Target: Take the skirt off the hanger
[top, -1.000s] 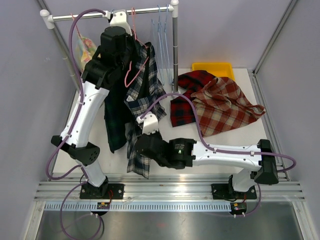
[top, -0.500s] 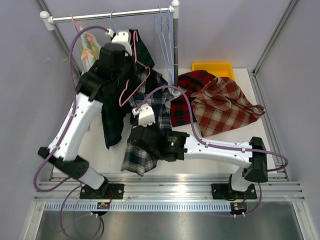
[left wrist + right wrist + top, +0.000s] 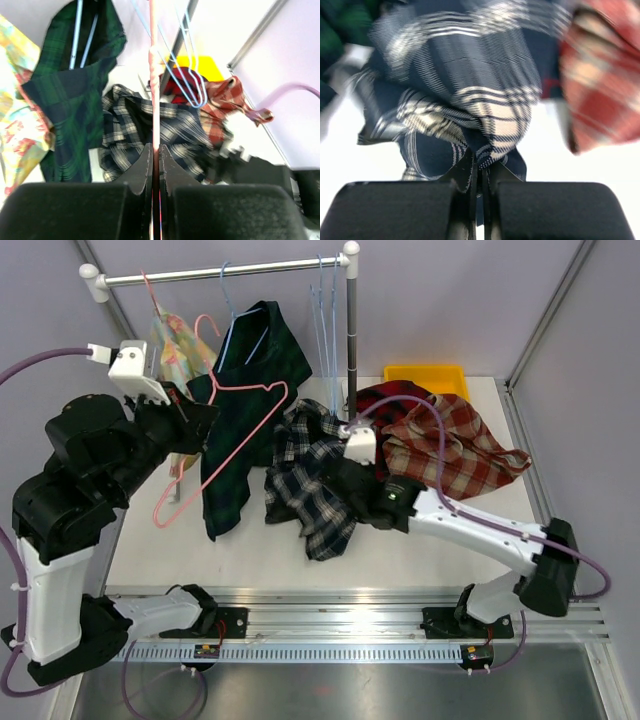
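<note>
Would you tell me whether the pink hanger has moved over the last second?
Yes. The pink hanger, in the left end effector, has swung left, away from the upright pole.

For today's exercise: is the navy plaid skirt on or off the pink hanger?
Off: hanger bare in the left hand, skirt held up in the right.

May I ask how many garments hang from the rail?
2: a floral garment at the left end of the rail, a dark green plaid garment beside it; none appears hidden.
</note>
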